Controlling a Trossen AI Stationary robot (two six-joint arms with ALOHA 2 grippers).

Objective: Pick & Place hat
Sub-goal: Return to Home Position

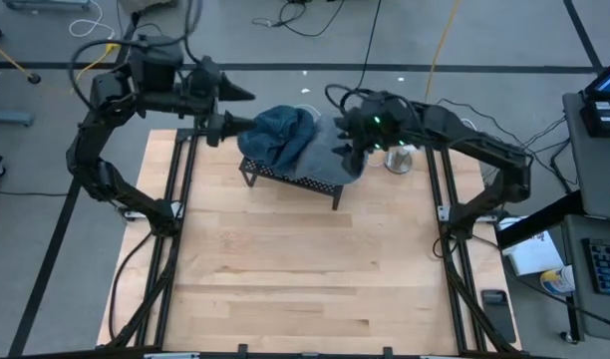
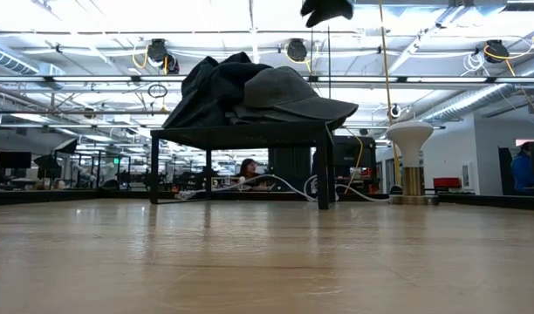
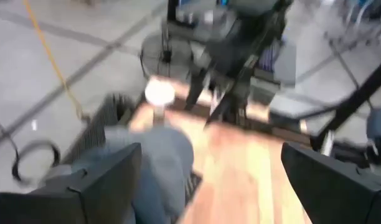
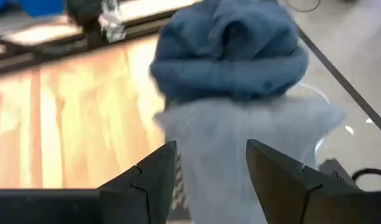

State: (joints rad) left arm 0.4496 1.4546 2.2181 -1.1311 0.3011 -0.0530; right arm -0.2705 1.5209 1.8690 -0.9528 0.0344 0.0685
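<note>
A grey hat (image 1: 337, 162) lies on the right end of a small black rack (image 1: 295, 181), its brim (image 2: 324, 106) jutting past the rack's right edge. It rests against a bundled blue cloth (image 1: 280, 135) on the same rack. My right gripper (image 1: 343, 138) hovers open well above the hat (image 4: 240, 137), its fingers (image 4: 156, 174) clear of it, and shows at the top of the low view (image 2: 326, 9). My left gripper (image 1: 250, 110) stands wide open high above the rack's left end and the cloth, with nothing between its fingers (image 3: 116, 171).
A white mushroom-shaped stand (image 1: 400, 158) stands on the table right of the rack (image 2: 409, 148). The near half of the wooden tabletop (image 1: 305, 269) is bare board. Dark frame rails (image 1: 455, 249) run along both table sides.
</note>
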